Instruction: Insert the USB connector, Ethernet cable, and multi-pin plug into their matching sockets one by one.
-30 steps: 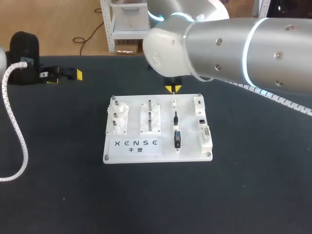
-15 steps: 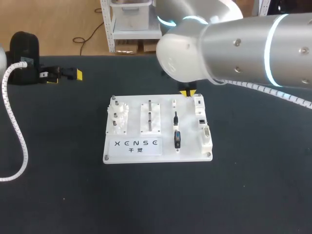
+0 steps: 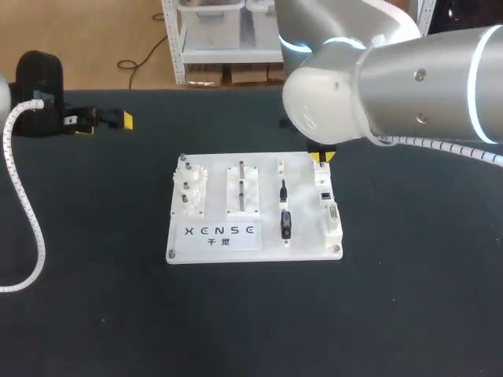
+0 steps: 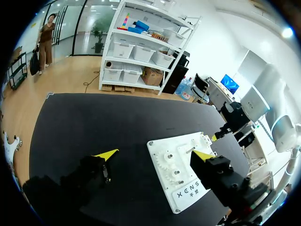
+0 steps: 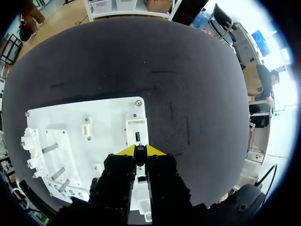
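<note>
White board sits mid-tabletop. The right tool pinches the USB connector just short of the blue socket. Square it first, then press straight in. The left tool gapes empty.

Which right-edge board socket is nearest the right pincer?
The blue-lined socket at the far corner, just ahead of the right pincer; others sit farther off.

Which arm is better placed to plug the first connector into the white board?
Right. Its gripper is shut on a dark connector, just short of the socket block at the board's far right corner. The left gripper sits open at the table's far left, away from the board.
</note>
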